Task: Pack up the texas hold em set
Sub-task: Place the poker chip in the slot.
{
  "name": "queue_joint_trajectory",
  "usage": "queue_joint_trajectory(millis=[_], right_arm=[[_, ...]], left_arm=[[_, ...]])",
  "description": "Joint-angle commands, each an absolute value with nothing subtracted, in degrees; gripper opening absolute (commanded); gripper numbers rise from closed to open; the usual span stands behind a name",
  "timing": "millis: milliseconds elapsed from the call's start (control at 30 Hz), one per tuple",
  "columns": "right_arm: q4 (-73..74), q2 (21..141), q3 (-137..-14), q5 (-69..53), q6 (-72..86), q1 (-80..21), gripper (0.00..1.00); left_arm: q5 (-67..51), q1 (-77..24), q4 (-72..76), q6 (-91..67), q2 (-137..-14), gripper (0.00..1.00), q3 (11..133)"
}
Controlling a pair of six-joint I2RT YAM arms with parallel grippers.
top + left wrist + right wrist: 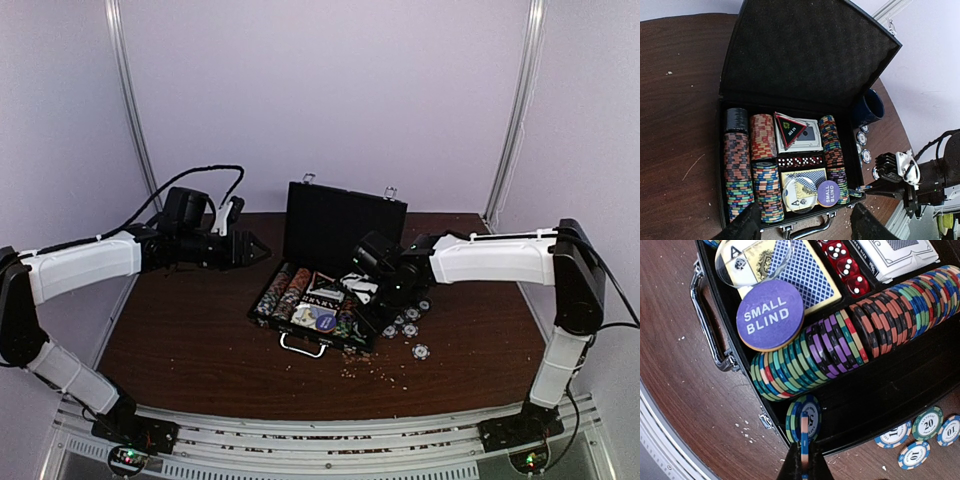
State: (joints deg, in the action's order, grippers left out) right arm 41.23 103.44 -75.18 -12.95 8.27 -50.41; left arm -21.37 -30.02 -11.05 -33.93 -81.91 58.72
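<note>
The black briefcase (345, 222) lies open mid-table with its lid upright. Its tray (722, 150) holds rows of striped poker chips (762, 136), two card decks (807, 136), red dice (800, 161) and a purple "SMALL BLIND" button (771, 315). My right gripper (803, 467) is shut on a blue-and-peach chip (804, 437), held edge-on at the tray's near right corner beside a green chip (810, 415) standing in an empty row. My left gripper (807, 227) hangs open and empty above the case's front left (255, 250).
Several loose white-and-blue chips (927, 422) lie on the table right of the case, also in the top view (420, 351). A dark blue cup (870, 107) stands behind the case's right side. The silver handle (707, 322) faces the near edge. Crumbs dot the wood.
</note>
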Motion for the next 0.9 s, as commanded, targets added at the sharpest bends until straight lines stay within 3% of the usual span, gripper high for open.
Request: queue_joint_trajectory(millis=[0, 300, 600, 867], right_arm=[[43.81, 104.42, -76.97, -10.08, 5.98, -51.69, 0.0], [44.81, 105.74, -78.33, -8.9, 5.3, -53.92, 0.0], [45.46, 106.52, -78.95, -9.01, 5.35, -55.06, 0.08], [48.13, 107.62, -80.55, -0.37, 4.68, -57.24, 0.05]], left_arm=[[-20.83, -29.63, -9.49, -33.85, -80.41, 0.63, 58.35], [-21.18, -29.71, -9.36, -33.62, -80.68, 0.63, 57.92], [-21.28, -29.63, -9.4, -33.53, -79.86, 0.63, 56.19], [-21.46, -29.64, -9.29, -33.66, -79.62, 0.63, 55.63]])
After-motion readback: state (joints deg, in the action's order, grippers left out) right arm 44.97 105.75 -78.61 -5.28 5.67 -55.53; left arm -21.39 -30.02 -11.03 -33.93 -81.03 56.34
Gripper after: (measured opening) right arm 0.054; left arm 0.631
